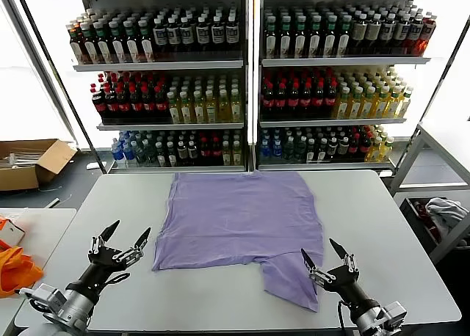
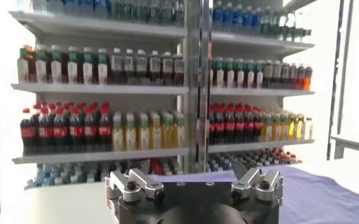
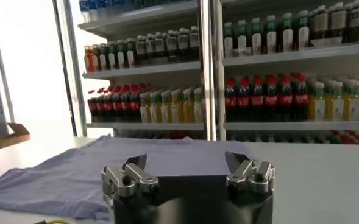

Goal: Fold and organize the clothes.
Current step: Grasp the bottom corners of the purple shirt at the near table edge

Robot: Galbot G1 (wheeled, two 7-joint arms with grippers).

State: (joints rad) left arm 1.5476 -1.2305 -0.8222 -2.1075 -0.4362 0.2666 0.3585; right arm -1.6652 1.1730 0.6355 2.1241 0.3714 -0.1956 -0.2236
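**Lavender T-shirt lying spread on the desk, both grippers waiting with fingers apart**

A light purple short-sleeved cotton T-shirt (image 1: 239, 222) is being displayed plain side up, spread mostly flat across the middle of the pale grey desk (image 1: 382, 218). Its near right corner is being seen as a flap reaching toward the desk's front edge, while the far hem is lying close to the back edge. The left gripper (image 1: 123, 239) is being held above the desk's near left part, just beside the shirt's left edge and apart from it, its dark pointed fingers spread wide with nothing between them. The right gripper (image 1: 324, 255) is being held near the front edge, just beside the shirt's near right flap, its fingers likewise spread apart and empty. Behind the desk, metal shelving racks (image 1: 250, 61) filled with rows of bottled drinks are being shown. A brown cardboard box (image 1: 33, 163) is being seen on the floor to the left, and a bright orange fabric (image 1: 13, 266) on a side table there.
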